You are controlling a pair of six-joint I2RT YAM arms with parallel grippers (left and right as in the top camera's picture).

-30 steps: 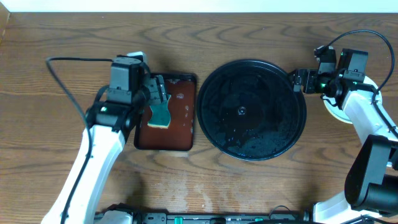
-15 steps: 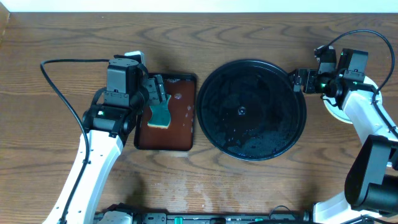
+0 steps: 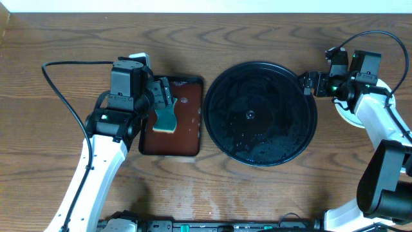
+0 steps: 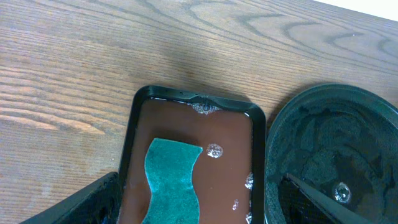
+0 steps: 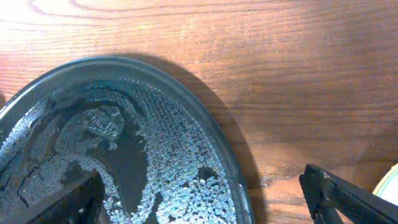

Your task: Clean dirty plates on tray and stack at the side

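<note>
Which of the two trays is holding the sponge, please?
The rectangular brown tray: the teal sponge lies in it, whereas the round black tray holds only suds.

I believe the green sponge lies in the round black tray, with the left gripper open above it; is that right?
Not quite: the left wrist view shows the green sponge lying in the rectangular brown tray, not the round black tray. The left gripper is indeed open above it.

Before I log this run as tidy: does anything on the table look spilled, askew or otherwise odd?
The black tray carries nothing, yet its floor is coated in water beads and sudsy streaks. The sponge lies in brownish, bubbly liquid in the rectangular tray. Nothing looks tipped or broken.
</note>
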